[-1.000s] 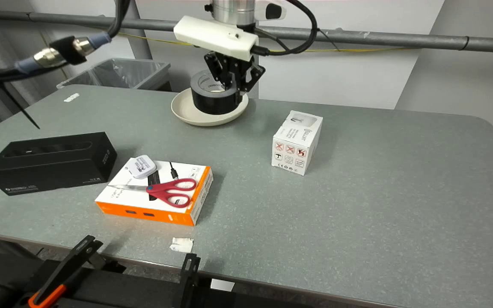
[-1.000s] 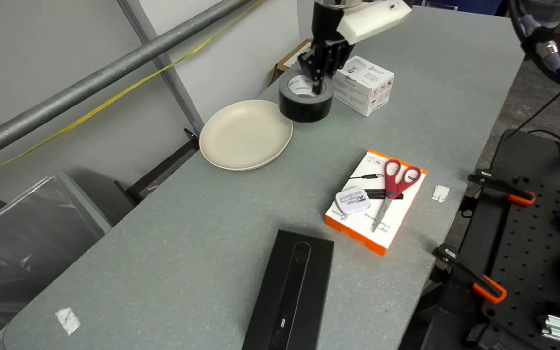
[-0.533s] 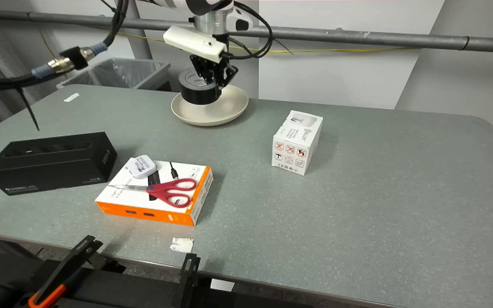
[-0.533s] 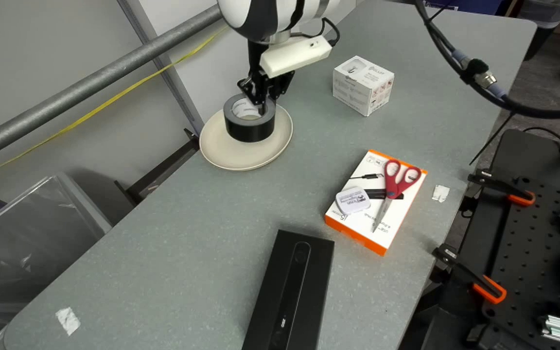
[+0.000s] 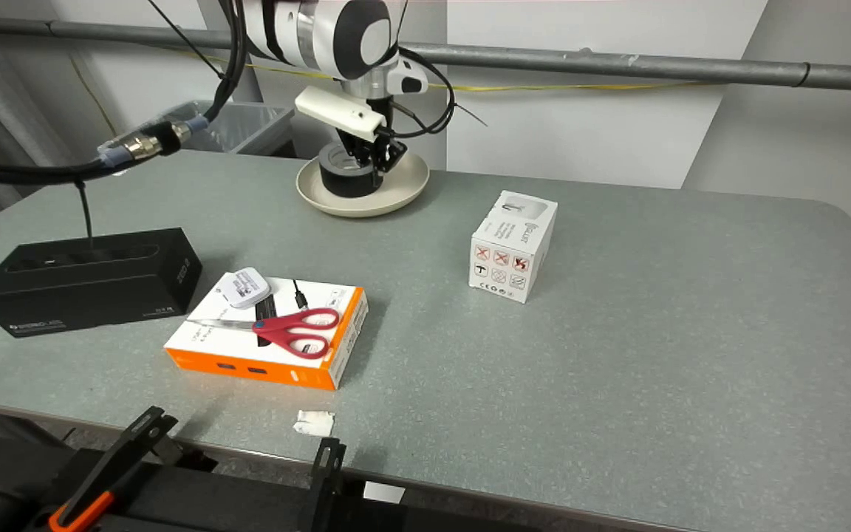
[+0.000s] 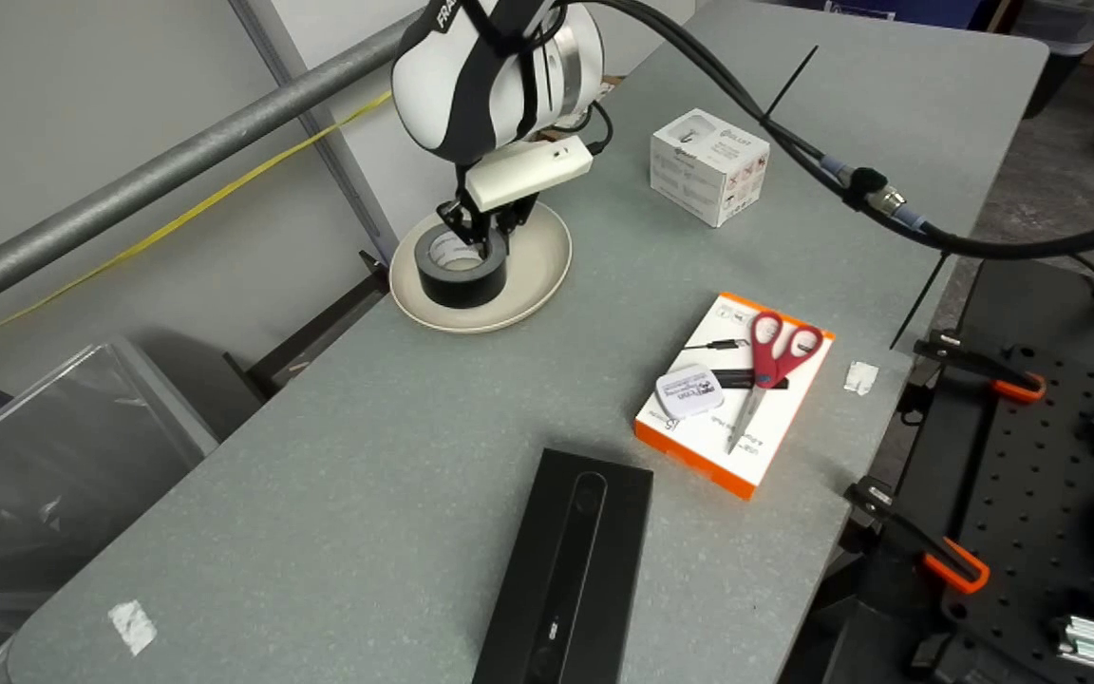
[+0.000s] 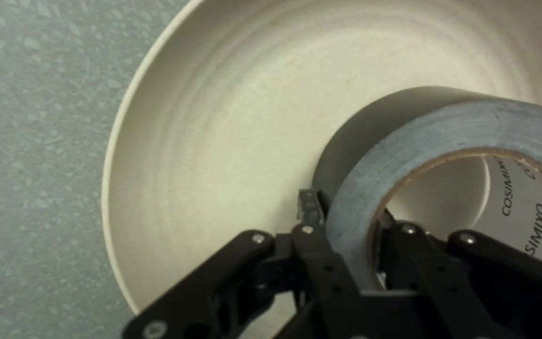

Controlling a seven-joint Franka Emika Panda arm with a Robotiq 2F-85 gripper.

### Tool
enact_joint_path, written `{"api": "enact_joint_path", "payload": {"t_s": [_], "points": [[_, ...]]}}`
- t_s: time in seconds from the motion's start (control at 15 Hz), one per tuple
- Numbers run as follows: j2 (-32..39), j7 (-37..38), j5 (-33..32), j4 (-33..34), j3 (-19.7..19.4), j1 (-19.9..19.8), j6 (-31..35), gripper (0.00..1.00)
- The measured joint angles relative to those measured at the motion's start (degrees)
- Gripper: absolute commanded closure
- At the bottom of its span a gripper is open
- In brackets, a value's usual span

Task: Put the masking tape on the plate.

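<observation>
Tool (image 7: 348, 214) pinches masking tape (image 6: 462, 287), perhaps touching plate (image 7: 243, 141).

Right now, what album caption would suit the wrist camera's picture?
Jaws closed on the wall of a tape roll, one inside its ring, one outside, with a cream plate beneath.

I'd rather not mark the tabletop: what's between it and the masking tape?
The plate: in all three views it lies beneath the masking tape, on the tabletop. Whether tape and plate touch is unclear.
</observation>
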Motion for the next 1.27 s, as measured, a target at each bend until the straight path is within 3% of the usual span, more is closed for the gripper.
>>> {"api": "enact_joint_path", "payload": {"t_s": [0.07, 0.13, 0.53, 0.6, 1.27], "points": [[0.5, 0.3, 0.0, 1.1, -0.1, 0.0, -0.2, 0.62], [1.0, 0.5, 0.0, 2.0, -0.3, 0.0, -0.2, 0.49], [1.7, 1.1, -0.4, 3.6, -0.8, 0.2, -2.7, 0.04], [1.7, 1.1, -0.7, 3.6, -0.9, 0.3, -3.4, 0.0], [1.5, 1.1, -1.4, 3.7, -1.2, 0.6, -5.8, 0.0]]}}
